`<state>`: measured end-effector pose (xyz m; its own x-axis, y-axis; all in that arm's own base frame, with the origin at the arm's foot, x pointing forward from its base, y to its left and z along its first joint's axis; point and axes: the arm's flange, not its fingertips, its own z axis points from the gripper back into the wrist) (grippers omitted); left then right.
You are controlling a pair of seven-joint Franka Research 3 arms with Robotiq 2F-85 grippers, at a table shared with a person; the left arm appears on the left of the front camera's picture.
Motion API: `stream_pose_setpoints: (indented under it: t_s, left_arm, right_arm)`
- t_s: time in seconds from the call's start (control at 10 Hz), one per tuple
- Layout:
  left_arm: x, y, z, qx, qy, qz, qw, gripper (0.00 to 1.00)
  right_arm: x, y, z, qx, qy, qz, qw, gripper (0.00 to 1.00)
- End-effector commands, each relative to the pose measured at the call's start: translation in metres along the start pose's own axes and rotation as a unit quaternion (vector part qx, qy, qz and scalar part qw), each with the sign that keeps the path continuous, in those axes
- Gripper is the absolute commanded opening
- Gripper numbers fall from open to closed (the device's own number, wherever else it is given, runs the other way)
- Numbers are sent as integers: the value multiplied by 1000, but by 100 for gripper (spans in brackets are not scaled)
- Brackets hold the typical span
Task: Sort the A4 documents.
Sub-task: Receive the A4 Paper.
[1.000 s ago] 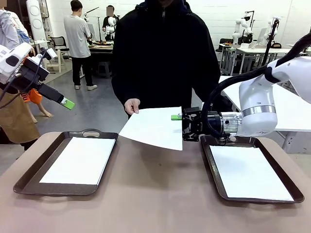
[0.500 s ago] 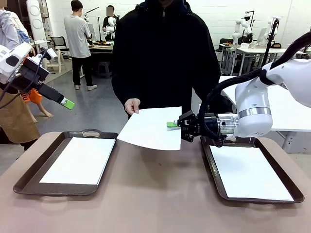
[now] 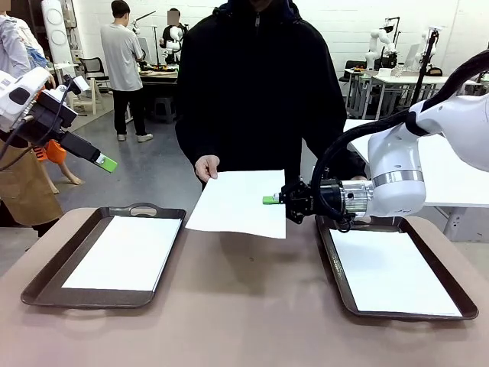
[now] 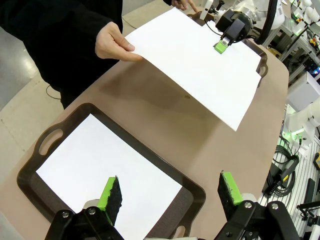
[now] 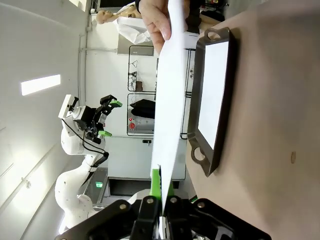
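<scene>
One A4 document (image 3: 237,202) hangs flat in the air over the table's middle. A person's hand (image 3: 207,166) holds its far left corner, and my right gripper (image 3: 270,200) is shut on its right edge. In the right wrist view that sheet (image 5: 170,100) runs edge-on between my closed fingers (image 5: 156,182). Another white sheet (image 3: 126,252) lies in the left tray (image 3: 46,284), and a third (image 3: 393,271) lies in the right tray (image 3: 328,252). My left gripper (image 3: 105,162) hovers high at the left, open and empty, above the left tray's sheet (image 4: 105,175).
Both dark brown handled trays sit on the tan table, one at each side. The person in black stands at the far edge, close behind the held sheet. Bare tabletop (image 3: 244,306) lies between the trays. Other people and tables are far behind.
My right gripper has reached a little left and shut on the sheet's right edge. The sheet has levelled out from its earlier tilt. The left arm has not moved.
</scene>
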<state>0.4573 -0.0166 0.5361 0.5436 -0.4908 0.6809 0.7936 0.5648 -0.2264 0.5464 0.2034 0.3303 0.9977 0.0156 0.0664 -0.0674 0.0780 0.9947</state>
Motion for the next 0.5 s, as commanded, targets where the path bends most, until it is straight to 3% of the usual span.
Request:
stream_pose_setpoints:
  t_s: [0.0,0.4]
  left_arm:
    - [0,-1,0,1,0,-3,1000,100]
    - [0,-1,0,1,0,-3,1000,100]
  right_arm:
    - [8,1,-5,2,-13,-11,1000,0]
    - [1,1,0,-1,-1,0,1000,0]
